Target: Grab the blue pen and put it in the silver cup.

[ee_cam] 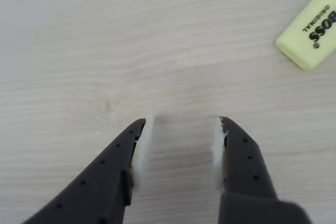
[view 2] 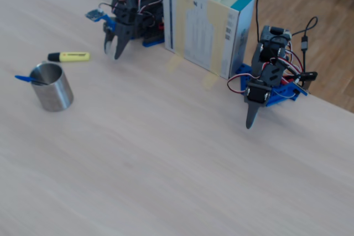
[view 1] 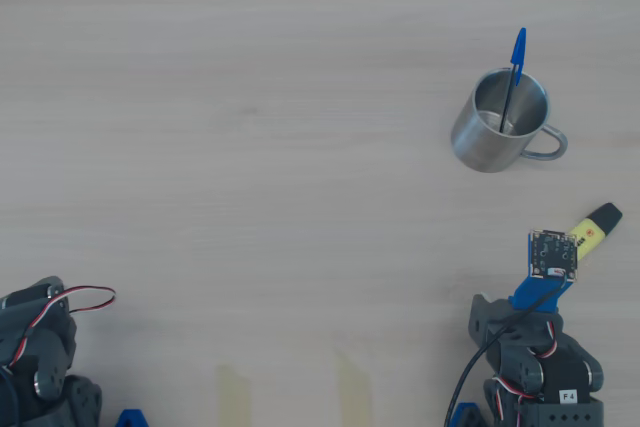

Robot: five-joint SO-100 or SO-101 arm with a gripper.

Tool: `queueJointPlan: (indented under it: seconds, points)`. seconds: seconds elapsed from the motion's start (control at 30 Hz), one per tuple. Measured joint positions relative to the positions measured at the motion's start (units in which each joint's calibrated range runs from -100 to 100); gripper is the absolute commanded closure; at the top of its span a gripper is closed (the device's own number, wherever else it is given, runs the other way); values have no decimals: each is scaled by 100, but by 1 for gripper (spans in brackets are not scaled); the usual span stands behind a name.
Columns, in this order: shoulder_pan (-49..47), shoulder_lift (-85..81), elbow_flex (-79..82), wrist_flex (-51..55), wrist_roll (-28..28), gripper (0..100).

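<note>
Pincer (ee_cam: 181, 150) jaws apart, empty — blue pen (view 1: 513, 75) stands in silver cup (view 1: 494, 139), well apart.

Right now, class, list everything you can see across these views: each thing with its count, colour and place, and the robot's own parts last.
blue pen: one, blue cap, standing tilted inside the cup.
silver cup: one, shiny steel, upright on the table, handle to the right in the overhead view.
highlighter: one, yellow with black cap, lying flat near the arm.
box: one, white and teal, upright between the two arms in the fixed view.
table: one, pale wood.
second arm: one, black, parked right of the box.
gripper: one, black, white pads, open, empty.
</note>
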Motion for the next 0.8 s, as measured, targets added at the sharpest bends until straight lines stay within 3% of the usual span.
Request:
queueJointPlan:
  seconds: [0.3, 0.8]
  points:
    - [0, 0, 0, 17, 56, 98]
    - [0, 0, 0, 17, 56, 98]
